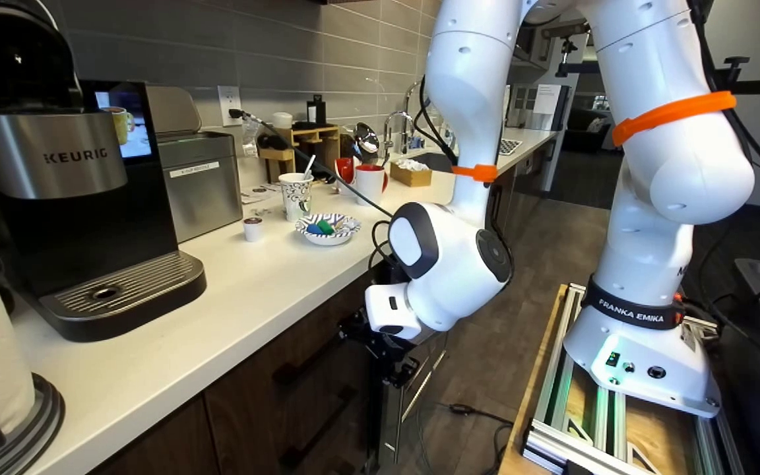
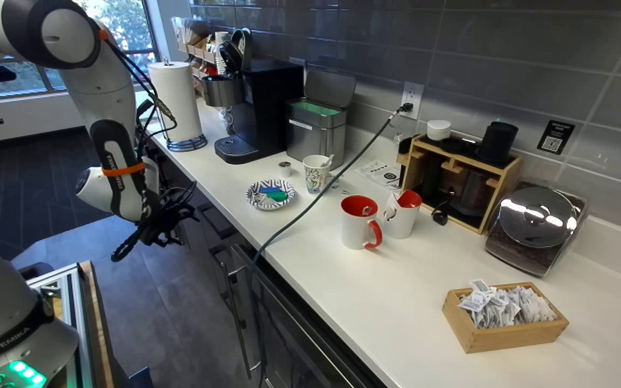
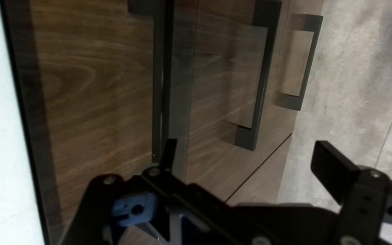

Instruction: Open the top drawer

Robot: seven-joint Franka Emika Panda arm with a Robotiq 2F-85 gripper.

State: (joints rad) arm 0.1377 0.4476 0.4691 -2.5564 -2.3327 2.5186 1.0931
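White counter (image 1: 254, 284) runs higher than the pincer (image 3: 247, 154), whose fingers (image 3: 335, 166) stand wide apart. Nearest them is the top handle (image 3: 158, 85), its end partly covered in the wrist view by one finger; whether they touch, I cannot tell. That handle belongs to the top drawer (image 3: 97, 85), which lies just beside the pincer, right under the counter, its front looking closed. Between the fingers, in that same view, show two lower handles (image 3: 264, 75), and past them the grey floor (image 3: 356, 78). Up on the counter, near the pincer, sits a patterned bowl (image 1: 327, 240) with blue and green packets (image 2: 277, 196). Just past it stand a pod (image 1: 253, 229) and a paper cup (image 1: 295, 201); farther from the pincer, a coffee maker (image 1: 83, 224), two red-lined mugs (image 2: 356, 234) and finally the tiled wall (image 1: 268, 46).
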